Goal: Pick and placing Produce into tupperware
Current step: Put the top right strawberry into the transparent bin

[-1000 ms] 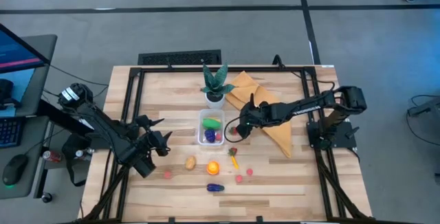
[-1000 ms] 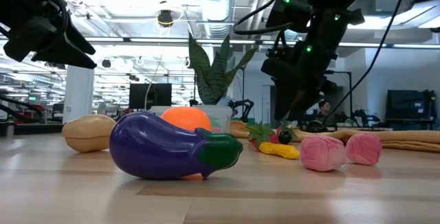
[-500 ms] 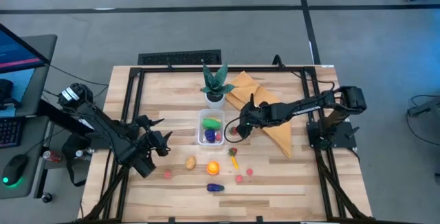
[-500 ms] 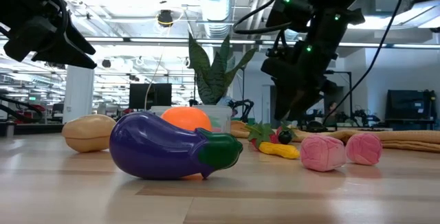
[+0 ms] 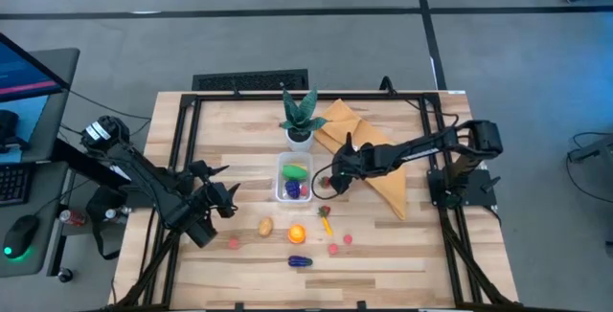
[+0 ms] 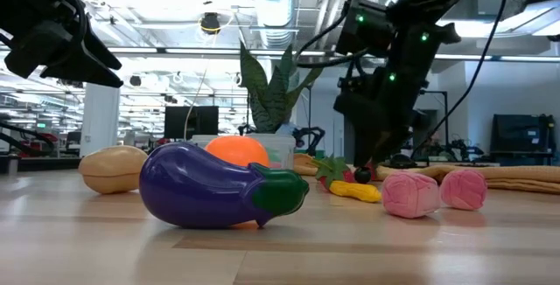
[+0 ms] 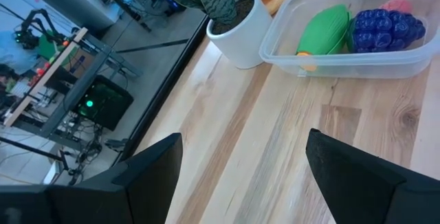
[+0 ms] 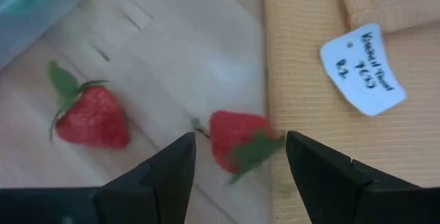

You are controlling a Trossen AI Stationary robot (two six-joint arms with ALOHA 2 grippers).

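right gripper (image 8: 237,165) fingers apart, strawberry (image 8: 237,140) between them, second strawberry (image 8: 91,119) beside

2 red strawberries (image 8: 93,119), mustard-yellow cloth (image 8: 330,135)

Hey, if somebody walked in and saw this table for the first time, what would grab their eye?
Probably the big purple eggplant lying at the table's front edge, with an orange just behind it. Next, the right tool, open, above two strawberries beside the yellow cloth, near the clear container already holding produce.
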